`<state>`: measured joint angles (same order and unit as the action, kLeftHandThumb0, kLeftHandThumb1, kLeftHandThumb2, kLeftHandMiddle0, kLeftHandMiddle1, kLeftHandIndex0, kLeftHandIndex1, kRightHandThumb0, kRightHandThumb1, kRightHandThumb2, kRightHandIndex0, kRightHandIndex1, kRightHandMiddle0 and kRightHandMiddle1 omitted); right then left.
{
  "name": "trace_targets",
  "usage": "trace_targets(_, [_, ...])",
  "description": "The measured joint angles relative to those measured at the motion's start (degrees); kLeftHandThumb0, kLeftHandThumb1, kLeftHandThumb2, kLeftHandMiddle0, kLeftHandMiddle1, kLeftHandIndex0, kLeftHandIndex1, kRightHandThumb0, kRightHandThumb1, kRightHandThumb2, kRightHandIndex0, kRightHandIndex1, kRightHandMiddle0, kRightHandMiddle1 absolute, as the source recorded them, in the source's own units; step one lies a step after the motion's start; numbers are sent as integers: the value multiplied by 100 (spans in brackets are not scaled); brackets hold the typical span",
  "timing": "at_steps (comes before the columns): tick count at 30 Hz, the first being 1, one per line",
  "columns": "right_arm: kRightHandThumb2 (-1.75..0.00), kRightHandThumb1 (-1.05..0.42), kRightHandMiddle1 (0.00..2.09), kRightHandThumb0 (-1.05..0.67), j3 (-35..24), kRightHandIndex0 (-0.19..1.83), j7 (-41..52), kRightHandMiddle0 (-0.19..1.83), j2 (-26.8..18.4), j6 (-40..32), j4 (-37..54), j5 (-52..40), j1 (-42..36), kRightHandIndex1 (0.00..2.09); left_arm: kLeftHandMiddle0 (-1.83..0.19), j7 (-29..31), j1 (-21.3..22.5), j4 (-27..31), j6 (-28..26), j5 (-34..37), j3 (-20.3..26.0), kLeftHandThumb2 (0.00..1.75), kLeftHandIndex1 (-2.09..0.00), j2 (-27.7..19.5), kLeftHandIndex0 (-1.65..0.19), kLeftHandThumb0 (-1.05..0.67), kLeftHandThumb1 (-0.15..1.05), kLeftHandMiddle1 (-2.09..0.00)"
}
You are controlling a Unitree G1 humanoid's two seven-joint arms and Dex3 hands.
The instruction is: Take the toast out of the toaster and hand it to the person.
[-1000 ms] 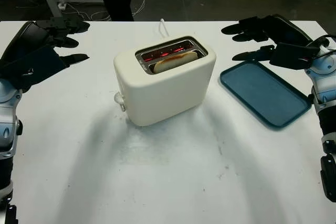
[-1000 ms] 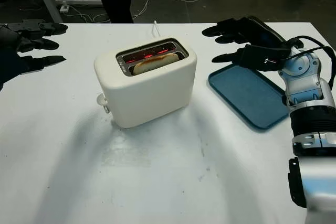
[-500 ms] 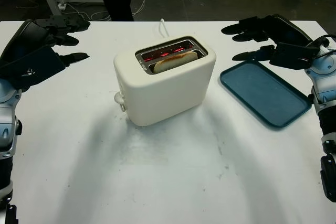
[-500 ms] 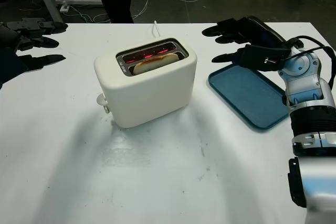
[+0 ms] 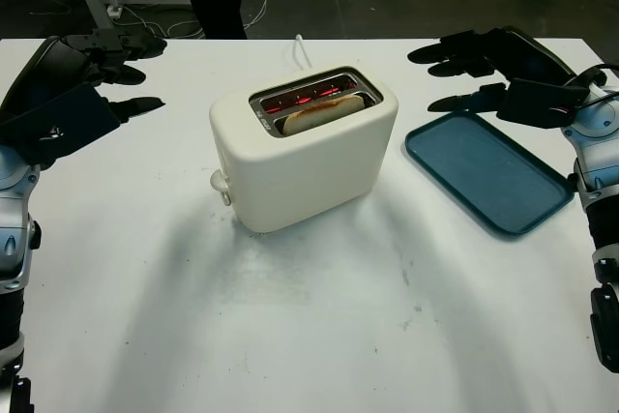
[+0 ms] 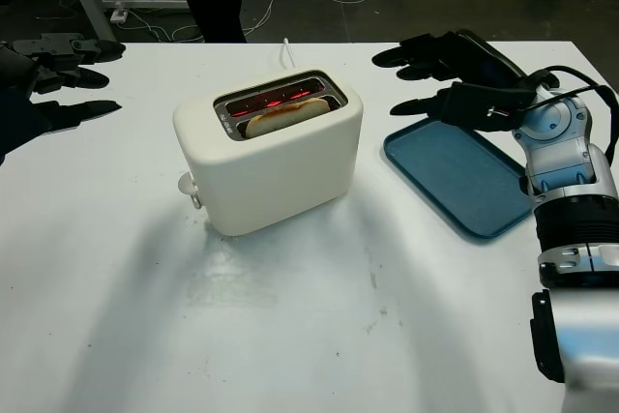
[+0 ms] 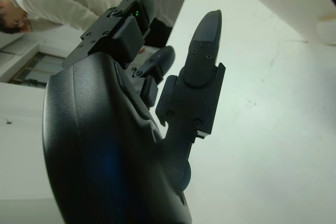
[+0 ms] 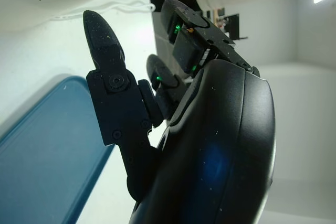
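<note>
Both hands' fingers released: left hand [image 5: 73,84], right hand [image 5: 493,70] flank toaster [image 5: 305,157] w/ toast [image 5: 324,110]; lettering unreadable.

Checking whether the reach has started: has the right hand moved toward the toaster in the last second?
No. The right hand hovers open above the blue tray's far corner, as before, no closer to the toaster.

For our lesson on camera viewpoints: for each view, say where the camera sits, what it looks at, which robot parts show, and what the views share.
Left eye: on the head, looking down at the toaster, the toast and the tray; both arms show.
Right eye: beside it, same scene.
Left wrist: behind the open left robot hand, facing the toaster.
Right wrist: behind the open right robot hand, above the tray.
All share the white table.
</note>
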<state>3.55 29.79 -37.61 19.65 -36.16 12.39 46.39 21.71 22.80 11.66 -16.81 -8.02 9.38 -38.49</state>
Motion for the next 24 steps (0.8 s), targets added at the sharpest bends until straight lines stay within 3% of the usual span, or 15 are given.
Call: trace_targets(24, [0,-83,0,-52,1,70,-1,66,0,0,-1,8,0,0,-42,-2,0,7,-35,58,-1,0,-6,12,-62,-33,91,-67])
